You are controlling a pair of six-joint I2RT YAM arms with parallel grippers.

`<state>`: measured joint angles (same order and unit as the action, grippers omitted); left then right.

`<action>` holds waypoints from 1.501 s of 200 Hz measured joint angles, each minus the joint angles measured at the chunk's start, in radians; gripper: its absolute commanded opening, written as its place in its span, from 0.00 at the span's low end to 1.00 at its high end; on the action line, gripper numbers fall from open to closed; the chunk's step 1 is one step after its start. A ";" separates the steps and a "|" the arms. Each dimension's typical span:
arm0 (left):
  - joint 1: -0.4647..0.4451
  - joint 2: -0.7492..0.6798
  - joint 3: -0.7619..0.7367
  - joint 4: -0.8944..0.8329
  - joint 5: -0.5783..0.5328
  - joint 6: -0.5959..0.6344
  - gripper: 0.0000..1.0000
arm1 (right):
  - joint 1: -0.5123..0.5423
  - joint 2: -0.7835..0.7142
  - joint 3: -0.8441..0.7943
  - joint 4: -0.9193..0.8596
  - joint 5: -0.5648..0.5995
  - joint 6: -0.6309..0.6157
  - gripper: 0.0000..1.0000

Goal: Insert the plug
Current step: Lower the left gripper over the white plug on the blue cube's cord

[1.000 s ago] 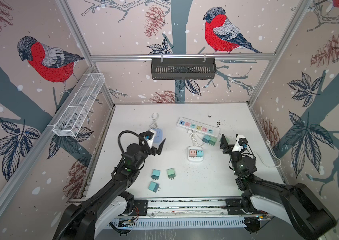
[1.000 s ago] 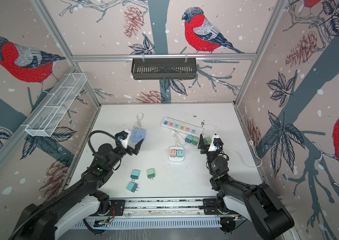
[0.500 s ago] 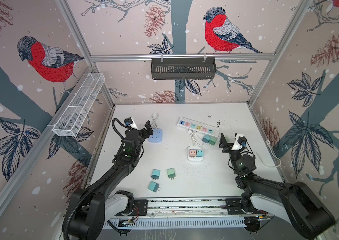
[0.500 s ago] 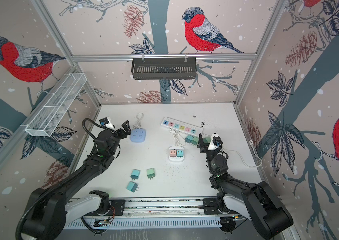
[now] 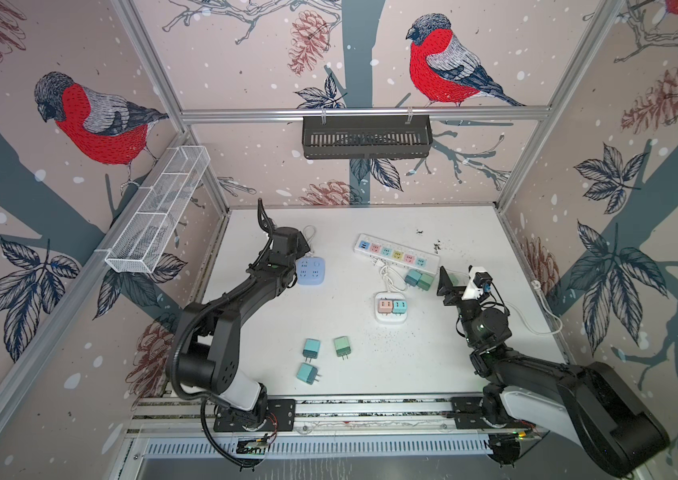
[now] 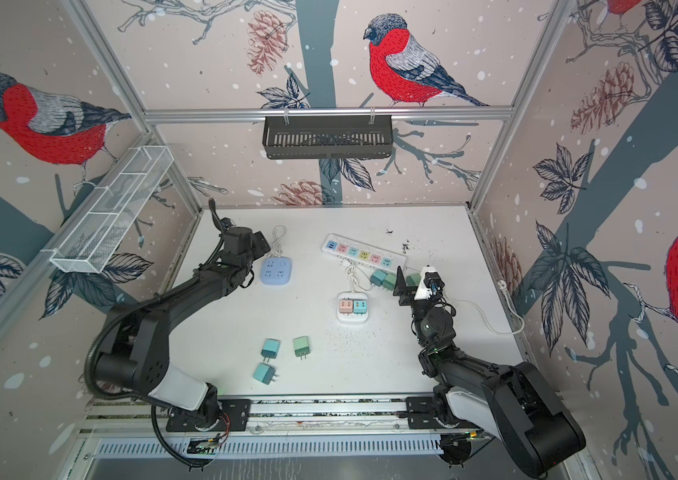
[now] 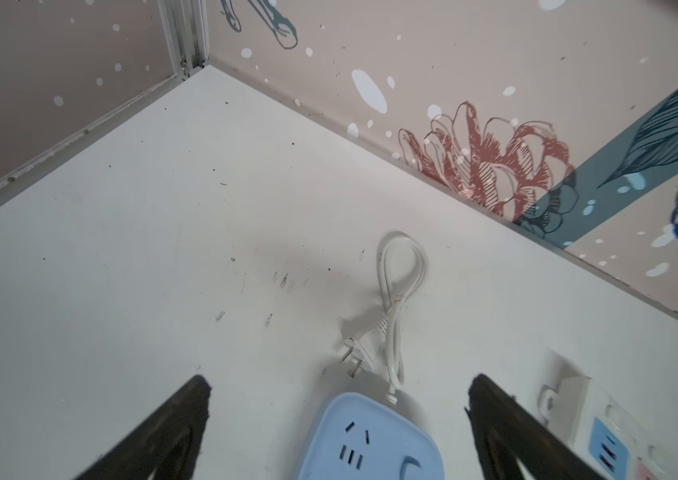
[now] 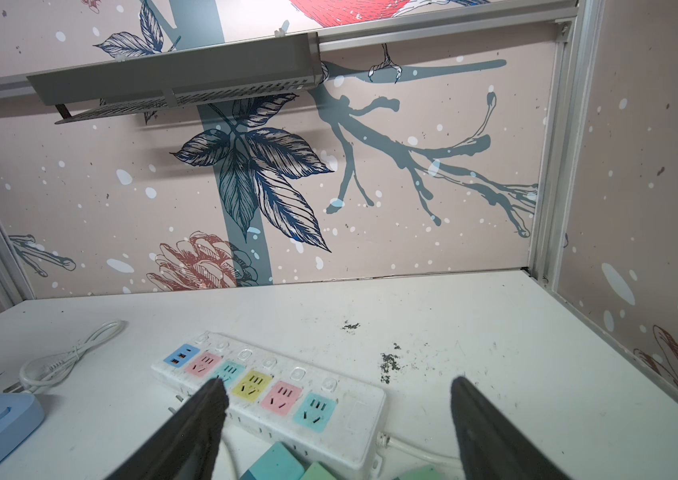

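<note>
A blue socket block (image 5: 310, 271) lies at the back left, with its looped white cord ending in a white plug (image 7: 353, 353) on the table. My left gripper (image 7: 339, 379) hangs open over the block's back edge (image 7: 370, 440), touching nothing. A white power strip (image 5: 395, 254) with coloured sockets lies mid-back. My right gripper (image 8: 338, 382) stands open just in front of the strip (image 8: 270, 390), above teal and green plugs (image 5: 419, 279) beside it. Nothing is held in it. In both top views one of its fingers (image 6: 400, 286) shows.
A small white socket cube (image 5: 390, 307) holds a pink and a teal plug at mid-table. Three loose teal and green plugs (image 5: 311, 348) lie near the front. A white cable (image 5: 536, 328) runs along the right wall. Dark crumbs (image 8: 389, 365) lie behind the strip.
My left arm has swung back and left and come down over the blue socket block. The block itself has not moved. My right gripper has barely shifted.
</note>
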<state>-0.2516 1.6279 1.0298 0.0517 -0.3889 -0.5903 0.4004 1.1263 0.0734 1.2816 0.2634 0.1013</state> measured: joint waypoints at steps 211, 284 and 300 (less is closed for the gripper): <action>-0.009 0.531 0.455 -0.298 0.132 0.078 0.53 | 0.002 -0.001 0.000 0.000 -0.016 -0.001 0.84; -0.011 0.525 0.438 -0.261 0.148 0.055 0.10 | 0.002 0.000 0.000 0.000 -0.019 -0.001 0.84; -0.012 0.506 0.412 -0.248 0.150 0.033 0.10 | 0.002 0.000 0.000 0.000 -0.019 -0.001 0.84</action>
<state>-0.2638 2.1338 1.4414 -0.1967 -0.2386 -0.5571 0.4023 1.1259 0.0738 1.2812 0.2447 0.1005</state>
